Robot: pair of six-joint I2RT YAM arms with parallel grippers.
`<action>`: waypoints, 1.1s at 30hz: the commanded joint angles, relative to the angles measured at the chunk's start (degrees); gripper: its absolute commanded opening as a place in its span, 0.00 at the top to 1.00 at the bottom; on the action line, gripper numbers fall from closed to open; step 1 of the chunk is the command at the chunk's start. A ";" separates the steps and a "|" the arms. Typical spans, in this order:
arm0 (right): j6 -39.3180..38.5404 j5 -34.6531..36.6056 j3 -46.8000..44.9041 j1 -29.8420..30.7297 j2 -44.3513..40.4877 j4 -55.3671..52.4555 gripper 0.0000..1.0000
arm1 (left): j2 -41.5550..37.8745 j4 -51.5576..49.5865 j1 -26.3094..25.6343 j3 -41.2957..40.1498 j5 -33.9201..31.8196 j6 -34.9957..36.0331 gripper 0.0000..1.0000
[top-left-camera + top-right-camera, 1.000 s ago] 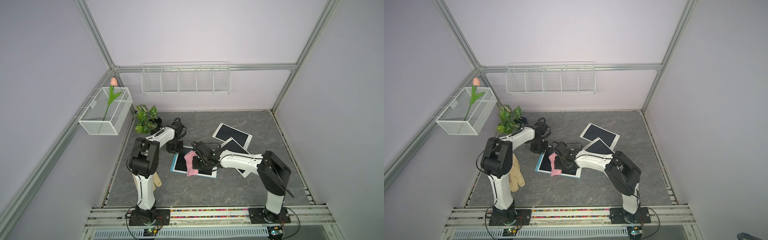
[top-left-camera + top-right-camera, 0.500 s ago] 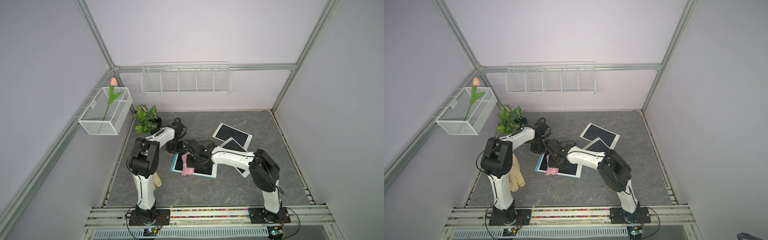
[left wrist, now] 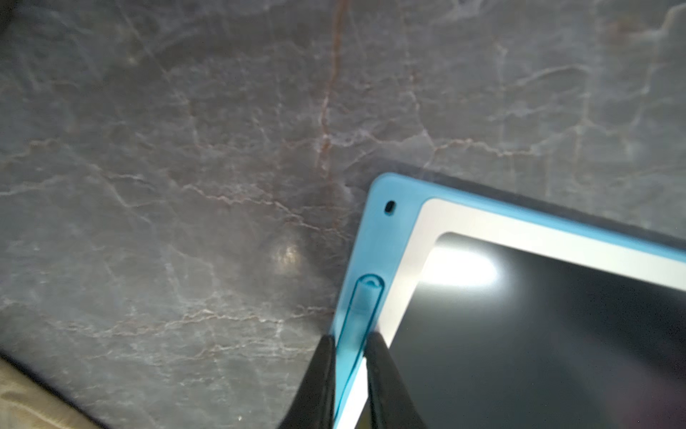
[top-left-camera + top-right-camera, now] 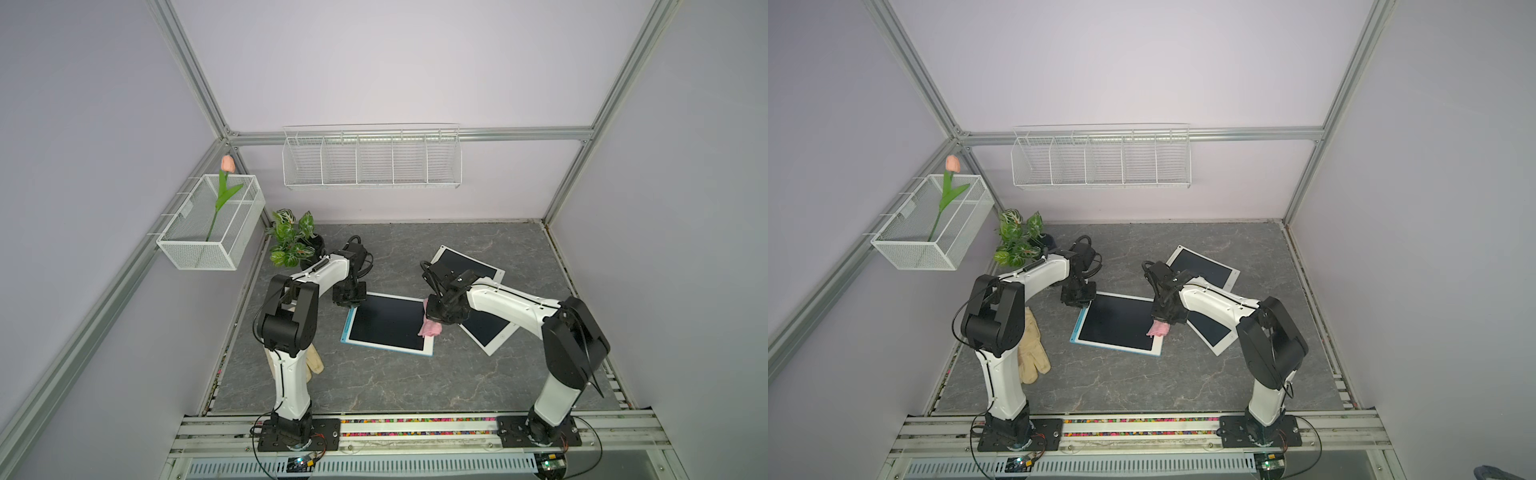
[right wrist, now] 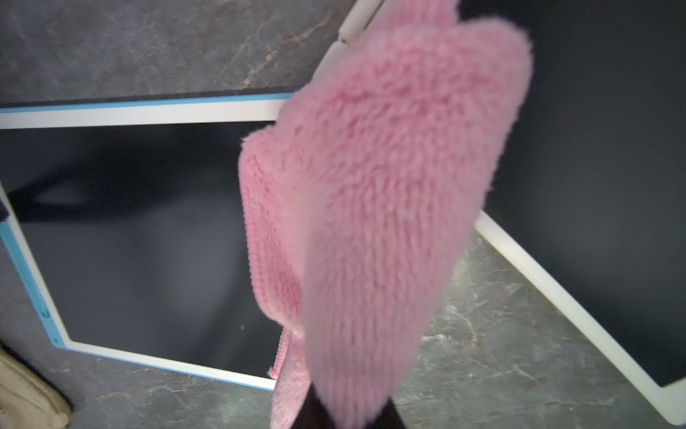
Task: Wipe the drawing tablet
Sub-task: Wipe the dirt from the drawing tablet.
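A blue-edged tablet [image 4: 386, 322], screen dark, lies on grey marble [image 4: 374, 386] between lilac walls [image 4: 374, 62]; left gripper [image 3: 350, 340] pinches its rim, right gripper [image 5: 350, 412] clamps pink cloth [image 5: 371, 185].

Flat drawing tablet [image 4: 386, 324], pink cloth [image 4: 430, 329] at edge

Both top views look down from high at the front onto the whole surface [image 4: 374, 382] [image 4: 1108, 386]. The left wrist camera sits close over a corner of the blue tablet [image 3: 519, 315], its fingers [image 3: 323, 379] in frame. The right wrist camera looks closely past the cloth [image 5: 371, 204] onto that same tablet.
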 commanded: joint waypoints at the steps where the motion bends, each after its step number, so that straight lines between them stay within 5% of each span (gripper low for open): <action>1: -2.73 1.92 6.89 2.26 4.46 -4.80 0.93 | 4.89 -1.24 -0.05 -2.89 -2.22 -0.05 0.80; 7: -5.34 4.39 23.41 10.36 13.61 -10.17 0.93 | 4.53 -0.68 0.07 -3.75 -2.17 -0.50 0.81; 12: -4.30 3.76 19.43 8.03 13.68 -9.35 0.93 | 4.27 -0.47 0.02 -4.28 -2.27 -0.75 0.80; 21: -5.51 8.63 6.05 2.45 1.00 -12.98 0.93 | 4.17 -0.19 0.09 -4.29 -1.84 -1.30 0.81; 33: -4.70 5.73 9.44 4.68 11.44 -9.01 0.93 | 4.00 -0.14 0.07 -4.78 -1.74 -1.25 0.81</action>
